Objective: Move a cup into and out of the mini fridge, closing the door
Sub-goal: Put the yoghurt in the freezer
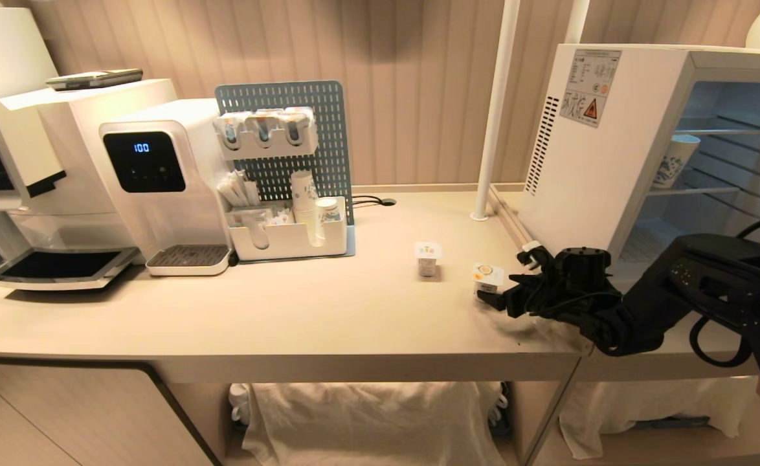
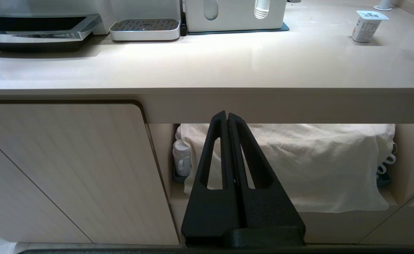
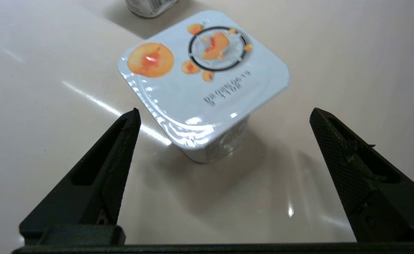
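The cup [image 1: 488, 277], a small sealed pot with orange fruit on its square foil lid, stands upright on the worktop [image 1: 328, 310], long axis vertical, one lid corner turned toward the right pincer [image 1: 498, 298]. It sits at about 4 o'clock of a second sealed cup [image 1: 427, 258], a little apart from it, and at about 8 o'clock of the mini fridge [image 1: 600, 149].

The right pincer comes in low from 3 o'clock, spread wide, its two fingertips [image 3: 131, 120] on either side of the cup and clear of it; it holds nothing. The left pincer [image 2: 227, 118] is pressed fully together and empty, hanging below the worktop's front edge before a white cloth [image 2: 298, 165] draped in the open bay beneath.

The worktop is pale beige with a ribbed wall behind. The fridge stands at the right end, its vented, stickered side facing the cups and its inside open to view, wire shelves showing with a patterned paper cup [image 1: 674, 160] on one. A white pole [image 1: 496, 110] rises just beside it. At 9 o'clock of the cups are a blue pegboard organiser [image 1: 289, 168], a water dispenser [image 1: 160, 181] with a black display, and a coffee machine [image 1: 4, 149]
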Tool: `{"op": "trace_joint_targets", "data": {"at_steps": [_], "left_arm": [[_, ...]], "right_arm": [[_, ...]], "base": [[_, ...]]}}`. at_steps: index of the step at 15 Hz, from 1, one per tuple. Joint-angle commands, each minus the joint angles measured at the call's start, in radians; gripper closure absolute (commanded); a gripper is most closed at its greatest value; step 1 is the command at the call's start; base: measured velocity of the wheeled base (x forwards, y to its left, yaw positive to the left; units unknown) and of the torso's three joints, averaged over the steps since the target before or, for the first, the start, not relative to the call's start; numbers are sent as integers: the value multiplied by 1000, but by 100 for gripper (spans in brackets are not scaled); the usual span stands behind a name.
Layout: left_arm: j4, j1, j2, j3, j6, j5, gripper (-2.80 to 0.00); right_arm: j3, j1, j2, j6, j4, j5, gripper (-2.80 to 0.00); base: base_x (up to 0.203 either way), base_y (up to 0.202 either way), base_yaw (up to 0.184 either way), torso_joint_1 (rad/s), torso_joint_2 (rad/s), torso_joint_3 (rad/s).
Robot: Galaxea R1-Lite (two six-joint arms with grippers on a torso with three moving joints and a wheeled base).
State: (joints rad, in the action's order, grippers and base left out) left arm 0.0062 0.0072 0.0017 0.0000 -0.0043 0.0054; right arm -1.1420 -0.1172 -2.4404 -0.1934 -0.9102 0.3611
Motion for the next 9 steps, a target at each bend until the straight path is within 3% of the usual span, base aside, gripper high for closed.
{"op": "trace_joint_targets", "data": {"at_steps": [1,9], "left_arm": [[0,0,0,2,0,1,0],[0,0,0,2,0,1,0]], "right_arm": [[-62,-3,-10,-1,22,1,-280],[-140,-24,-57,-4,59,-38,-280]], "base": [[0,0,0,0,0,0],[0,0,0,0,0,0]]}}
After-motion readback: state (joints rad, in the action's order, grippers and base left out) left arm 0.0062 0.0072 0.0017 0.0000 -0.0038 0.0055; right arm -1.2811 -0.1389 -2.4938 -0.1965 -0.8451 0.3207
